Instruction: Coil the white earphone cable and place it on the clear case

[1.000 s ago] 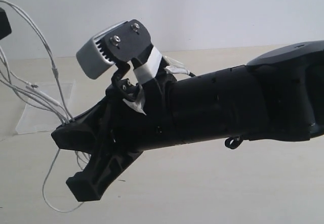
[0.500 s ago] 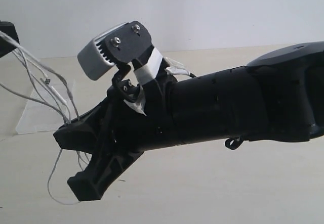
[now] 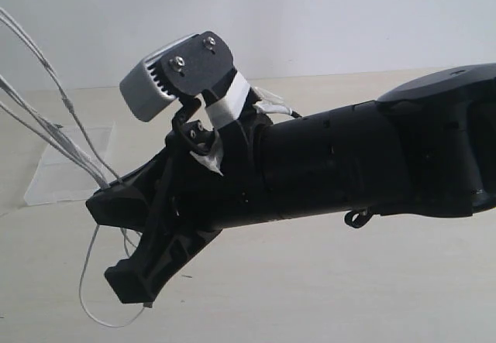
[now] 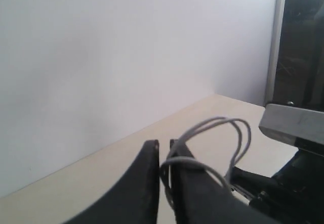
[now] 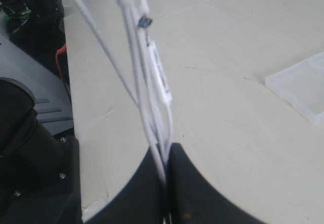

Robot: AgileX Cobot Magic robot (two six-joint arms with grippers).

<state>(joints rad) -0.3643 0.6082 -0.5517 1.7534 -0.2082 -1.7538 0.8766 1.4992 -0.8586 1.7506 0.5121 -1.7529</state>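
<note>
Pinching cable (image 5: 161, 80) bundle, right gripper (image 5: 166, 153) pressed together; left gripper (image 4: 164, 155) opening at looped strands; case (image 3: 70, 169) lying flat near right gripper tip

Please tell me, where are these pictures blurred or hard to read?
Exterior view: soft, even light; the black right arm shows little detail, and the white cable is faint against the pale wall. Left wrist view: the left gripper looks soft. Right wrist view: the cable blurs near the lens.

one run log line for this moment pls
left hand: opening at white earphone cable | right hand: shut on same cable | cable: strung aloft, loop hanging | clear case: on table, without cable
</note>
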